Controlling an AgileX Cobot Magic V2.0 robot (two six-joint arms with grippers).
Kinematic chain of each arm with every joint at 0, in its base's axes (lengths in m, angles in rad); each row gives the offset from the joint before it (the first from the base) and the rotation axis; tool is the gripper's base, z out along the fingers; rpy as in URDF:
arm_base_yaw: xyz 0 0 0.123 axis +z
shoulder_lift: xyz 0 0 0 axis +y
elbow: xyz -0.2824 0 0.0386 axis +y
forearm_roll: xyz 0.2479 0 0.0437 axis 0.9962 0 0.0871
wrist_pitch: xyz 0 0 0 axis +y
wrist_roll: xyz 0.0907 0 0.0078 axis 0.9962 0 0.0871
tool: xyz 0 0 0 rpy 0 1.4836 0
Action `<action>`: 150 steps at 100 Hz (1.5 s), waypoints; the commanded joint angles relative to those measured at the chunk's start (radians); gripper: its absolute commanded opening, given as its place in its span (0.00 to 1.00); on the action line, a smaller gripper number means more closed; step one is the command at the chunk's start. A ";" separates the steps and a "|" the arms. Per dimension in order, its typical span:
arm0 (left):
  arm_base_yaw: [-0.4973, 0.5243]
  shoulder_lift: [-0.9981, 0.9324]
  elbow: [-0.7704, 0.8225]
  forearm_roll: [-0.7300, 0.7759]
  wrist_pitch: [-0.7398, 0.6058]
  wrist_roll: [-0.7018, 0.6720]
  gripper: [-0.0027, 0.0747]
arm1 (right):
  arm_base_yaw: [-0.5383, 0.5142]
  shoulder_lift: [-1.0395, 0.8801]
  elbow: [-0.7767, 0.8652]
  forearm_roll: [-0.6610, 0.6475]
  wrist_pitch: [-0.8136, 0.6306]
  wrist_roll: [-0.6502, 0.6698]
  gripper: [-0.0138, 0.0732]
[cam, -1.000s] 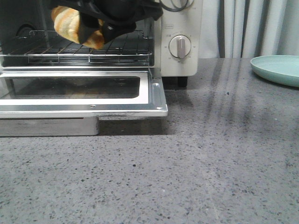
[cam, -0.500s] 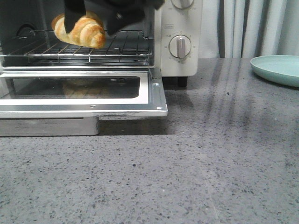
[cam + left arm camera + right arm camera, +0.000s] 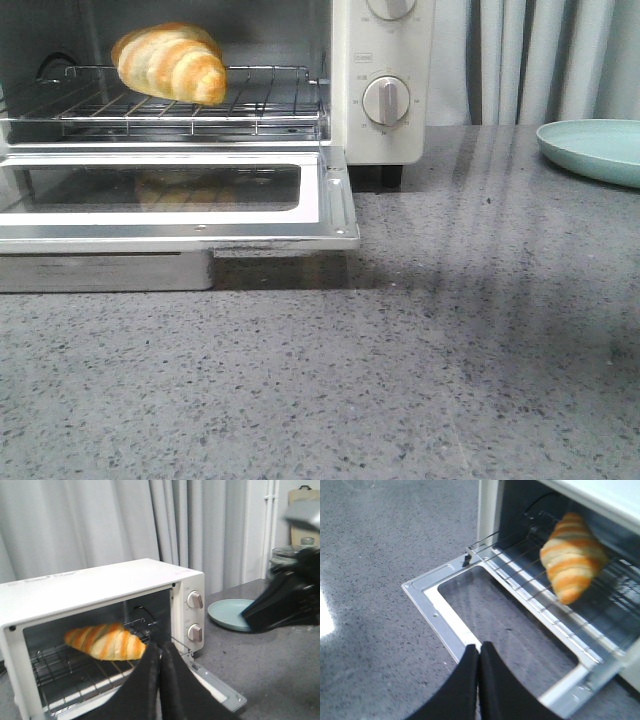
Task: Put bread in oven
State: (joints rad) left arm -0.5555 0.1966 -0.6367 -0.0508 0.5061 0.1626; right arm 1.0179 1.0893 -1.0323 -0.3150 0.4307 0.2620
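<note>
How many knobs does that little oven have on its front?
2 show: on the oven, an upper dial and a lower dial, stacked on the panel beside the open door. The front view crops the upper one; no more appear.

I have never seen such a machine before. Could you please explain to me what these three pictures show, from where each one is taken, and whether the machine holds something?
This is a robot with two arms, each ending in a two-fingered gripper. One picture comes from a camera that looks forward over the grey table. The other two come from cameras on the arms' wrists, so the black fingers show at the lower edge.

On the table stands a cream-white toaster oven with its glass door folded down. The bread, a striped golden roll, lies on the wire rack inside. A pale teal plate lies empty to the right.

Nothing is held. The left gripper and the right gripper both have their fingers closed together, away from the bread.
</note>
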 commanded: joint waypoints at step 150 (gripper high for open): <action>0.011 -0.102 0.180 0.149 -0.046 -0.257 0.01 | -0.004 -0.980 0.525 -0.371 0.156 0.113 0.10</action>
State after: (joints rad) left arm -0.5475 0.0768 -0.4358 0.1007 0.5435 -0.0868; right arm 1.0156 0.0869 -0.4858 -0.6443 0.6580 0.3754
